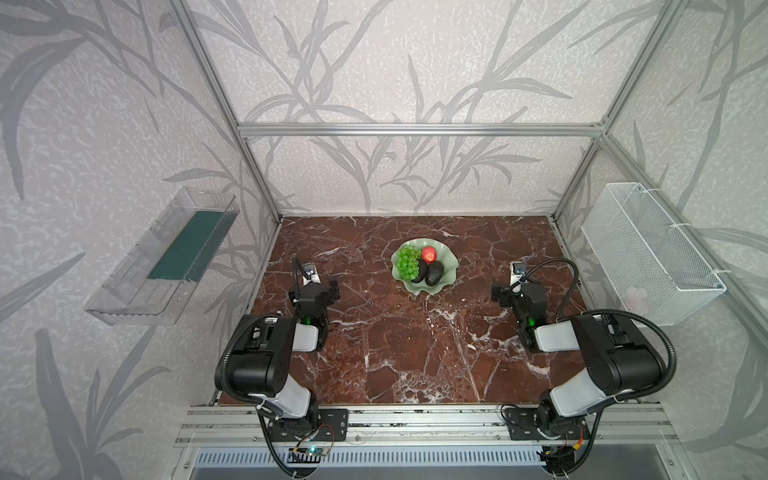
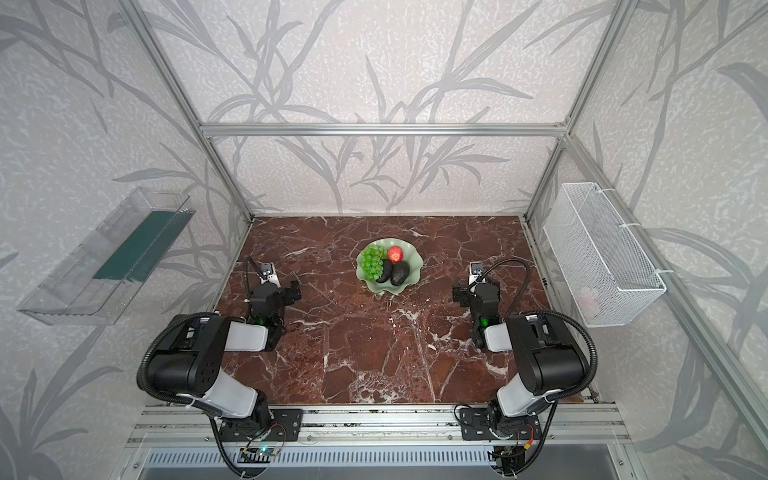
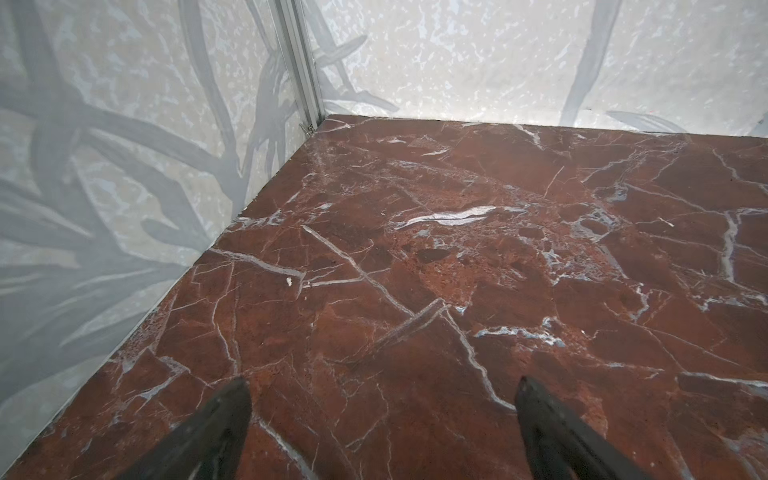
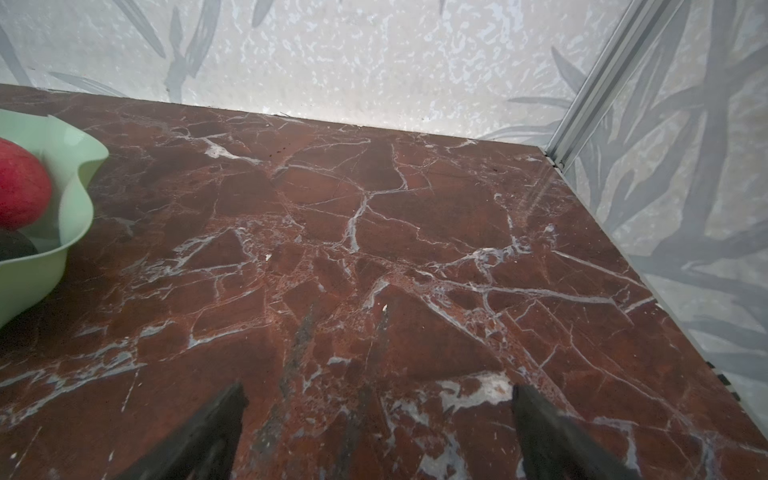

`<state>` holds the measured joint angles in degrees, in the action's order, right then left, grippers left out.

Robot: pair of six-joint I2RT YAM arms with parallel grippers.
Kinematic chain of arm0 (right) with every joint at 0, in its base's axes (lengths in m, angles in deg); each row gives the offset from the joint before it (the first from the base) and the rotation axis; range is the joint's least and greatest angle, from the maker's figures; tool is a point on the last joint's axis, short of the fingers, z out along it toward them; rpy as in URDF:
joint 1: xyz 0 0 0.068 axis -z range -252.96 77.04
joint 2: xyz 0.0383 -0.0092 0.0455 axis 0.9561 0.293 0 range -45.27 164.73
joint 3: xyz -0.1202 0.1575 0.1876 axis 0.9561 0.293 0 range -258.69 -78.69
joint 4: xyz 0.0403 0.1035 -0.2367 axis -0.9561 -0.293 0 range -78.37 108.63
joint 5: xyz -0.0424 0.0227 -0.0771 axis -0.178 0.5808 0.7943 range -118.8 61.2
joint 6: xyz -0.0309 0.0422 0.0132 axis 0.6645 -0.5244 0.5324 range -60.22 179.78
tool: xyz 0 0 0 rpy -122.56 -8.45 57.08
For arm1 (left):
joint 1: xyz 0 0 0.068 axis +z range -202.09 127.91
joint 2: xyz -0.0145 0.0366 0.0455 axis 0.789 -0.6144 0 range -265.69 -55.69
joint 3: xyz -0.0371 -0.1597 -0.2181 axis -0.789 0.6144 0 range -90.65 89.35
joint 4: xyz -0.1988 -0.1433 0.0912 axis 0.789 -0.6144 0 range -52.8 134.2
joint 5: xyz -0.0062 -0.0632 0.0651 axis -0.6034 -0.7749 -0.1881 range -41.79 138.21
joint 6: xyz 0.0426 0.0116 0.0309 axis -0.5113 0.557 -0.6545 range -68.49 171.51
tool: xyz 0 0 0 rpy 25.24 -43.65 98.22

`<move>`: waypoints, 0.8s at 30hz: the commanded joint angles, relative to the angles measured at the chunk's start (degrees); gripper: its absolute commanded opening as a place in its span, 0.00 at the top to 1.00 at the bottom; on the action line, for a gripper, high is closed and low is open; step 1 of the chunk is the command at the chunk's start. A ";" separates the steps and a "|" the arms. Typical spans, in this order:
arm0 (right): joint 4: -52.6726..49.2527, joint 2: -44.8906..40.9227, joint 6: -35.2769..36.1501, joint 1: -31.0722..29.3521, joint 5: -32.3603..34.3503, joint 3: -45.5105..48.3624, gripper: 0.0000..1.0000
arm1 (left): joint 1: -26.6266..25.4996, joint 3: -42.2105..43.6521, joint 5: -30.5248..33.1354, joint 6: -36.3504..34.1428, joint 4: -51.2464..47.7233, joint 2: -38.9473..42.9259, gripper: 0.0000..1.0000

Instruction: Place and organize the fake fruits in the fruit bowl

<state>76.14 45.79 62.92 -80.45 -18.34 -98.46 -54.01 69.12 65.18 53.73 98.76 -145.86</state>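
Toward the back middle of the red-brown marble tabletop (image 1: 395, 353), in both top views, sits the pale celadon-green glossy bowl with the wavy rim (image 1: 448, 266). All four fakes lie inside it. The bunch of bright green grapes (image 1: 408, 261) is on its left and the small red round fruit (image 1: 429, 254) at the back. The two dark egg-shaped avocados (image 1: 435, 274) lie side by side toward the near rim, touching each other. No fruit shows on the marble. The black-and-white left arm (image 1: 266, 357) and right arm (image 1: 615, 357) are folded back at the table's sides, each apart from the bowl.

The task looks finished, so the main hazard is any further reach. The dish is shallow and the avocados rest close to its low front edge. A nudge could roll one out, or slide the glossy dish across the smooth stone.

From the left wrist camera, the left gripper (image 3: 382, 386) has its two dark fingers spread wide over bare marble, facing a back corner. Nothing is held.

From the right wrist camera, the right gripper (image 4: 378, 392) is likewise spread wide and empty. The bowl's rim shows at the frame's edge, with the red fruit and a sliver of avocado inside. This arm is the likelier danger, I judge. A swing toward that side would meet the rim first and could tip the dish.
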 commanded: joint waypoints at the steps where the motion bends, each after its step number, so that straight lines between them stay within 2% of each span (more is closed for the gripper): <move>1: 1.45 -0.01 0.46 0.02 0.09 -0.31 0.01 | 0.24 -0.92 0.67 -0.20 1.76 -0.18 0.01; 6: 3.68 -0.02 0.03 0.02 1.31 0.84 0.01 | 0.31 -0.78 0.71 -0.20 1.80 -0.16 0.01; 10: 13.07 0.81 2.16 0.02 -5.21 5.35 0.01 | 0.08 -0.61 1.20 -0.41 2.35 -0.18 0.01; 11: 13.68 1.04 2.25 0.02 -5.00 5.53 0.01 | 0.08 -0.61 1.14 -0.40 2.29 -0.18 0.01; 13: 9.98 0.62 -0.50 0.10 2.51 3.82 0.01 | 0.07 -0.68 1.22 -0.38 2.21 -0.25 0.01; 14: 6.96 0.16 -1.93 0.75 3.11 2.71 0.01 | 0.07 -0.62 1.22 -0.37 2.30 -0.18 0.01; 16: 2.73 -0.06 -1.40 0.98 0.72 0.37 0.01 | 0.07 -0.66 1.21 -0.42 2.28 -0.16 0.01; 18: -0.56 -0.48 0.90 0.89 -5.60 -1.03 0.01 | 0.07 -0.66 1.27 -0.37 2.24 -0.18 0.01; 19: 0.03 -0.30 1.81 0.81 -6.67 -0.87 0.01 | 0.09 -0.64 1.27 -0.37 2.35 -0.18 0.01; 24: 0.66 -0.19 0.04 0.63 -1.02 -0.66 0.01 | 0.09 -0.68 1.24 -0.37 2.26 -0.14 0.01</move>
<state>77.48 45.92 63.27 -79.83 -21.29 -98.59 -54.01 69.12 65.73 53.71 99.14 -145.86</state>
